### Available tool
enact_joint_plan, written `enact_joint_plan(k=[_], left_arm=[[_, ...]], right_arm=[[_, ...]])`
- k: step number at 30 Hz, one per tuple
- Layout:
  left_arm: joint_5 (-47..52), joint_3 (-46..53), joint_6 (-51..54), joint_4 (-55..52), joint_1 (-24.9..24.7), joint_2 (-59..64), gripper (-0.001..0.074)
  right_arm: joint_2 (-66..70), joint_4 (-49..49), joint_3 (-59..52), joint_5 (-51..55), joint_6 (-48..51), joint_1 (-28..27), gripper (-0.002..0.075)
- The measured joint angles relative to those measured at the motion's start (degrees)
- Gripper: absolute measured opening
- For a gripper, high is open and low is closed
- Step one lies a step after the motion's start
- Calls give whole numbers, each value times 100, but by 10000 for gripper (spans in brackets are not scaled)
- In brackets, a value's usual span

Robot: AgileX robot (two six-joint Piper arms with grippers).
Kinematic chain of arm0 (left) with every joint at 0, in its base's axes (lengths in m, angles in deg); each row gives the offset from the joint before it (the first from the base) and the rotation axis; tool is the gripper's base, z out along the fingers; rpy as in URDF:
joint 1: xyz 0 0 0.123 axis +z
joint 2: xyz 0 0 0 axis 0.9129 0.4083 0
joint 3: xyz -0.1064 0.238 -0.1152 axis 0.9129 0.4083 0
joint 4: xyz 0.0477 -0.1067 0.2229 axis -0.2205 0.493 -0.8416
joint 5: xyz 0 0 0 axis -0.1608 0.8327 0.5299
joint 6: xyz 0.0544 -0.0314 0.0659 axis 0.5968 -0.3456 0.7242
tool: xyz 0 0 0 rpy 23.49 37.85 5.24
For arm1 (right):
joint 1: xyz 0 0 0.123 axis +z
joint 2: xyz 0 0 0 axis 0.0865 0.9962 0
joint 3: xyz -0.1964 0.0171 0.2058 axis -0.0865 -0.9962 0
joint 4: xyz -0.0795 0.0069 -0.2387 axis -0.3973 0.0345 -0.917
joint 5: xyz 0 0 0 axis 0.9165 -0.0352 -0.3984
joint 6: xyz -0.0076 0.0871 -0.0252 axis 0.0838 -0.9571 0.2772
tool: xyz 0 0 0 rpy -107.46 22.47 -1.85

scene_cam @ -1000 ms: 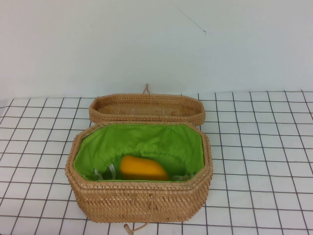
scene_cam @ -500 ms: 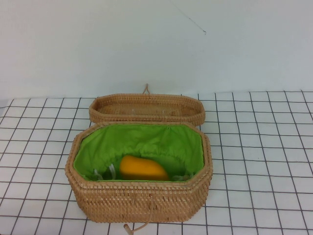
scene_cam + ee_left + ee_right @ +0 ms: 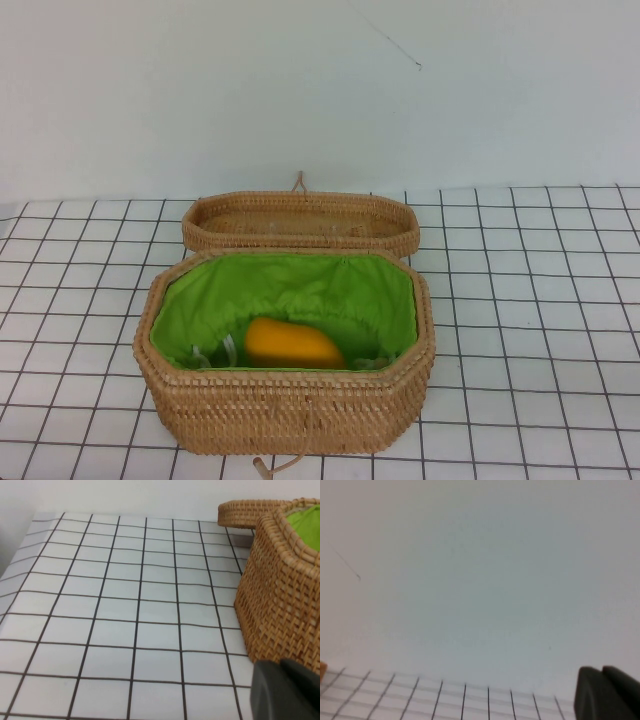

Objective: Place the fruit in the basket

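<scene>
While the fruit (image 3: 292, 344) lay inside the basket (image 3: 290, 405), left gripper (image 3: 285, 690) near its left side, right gripper (image 3: 606, 694) facing the wall, jaws' state unclear.

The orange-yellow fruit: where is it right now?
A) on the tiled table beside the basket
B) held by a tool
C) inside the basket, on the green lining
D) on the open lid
C: the fruit lies inside the basket on its green lining; neither the left tool nor the right tool holds it.
</scene>
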Motion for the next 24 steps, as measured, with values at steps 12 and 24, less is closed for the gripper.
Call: enact_joint_plan(k=[12, 24], left_arm=[[0, 0, 0, -8, 0, 0, 1], [0, 0, 0, 4, 0, 0, 1]], right_arm=[[-218, 537, -870, 1735, -205, -765, -3], [-228, 537, -870, 1735, -336, -765, -3]])
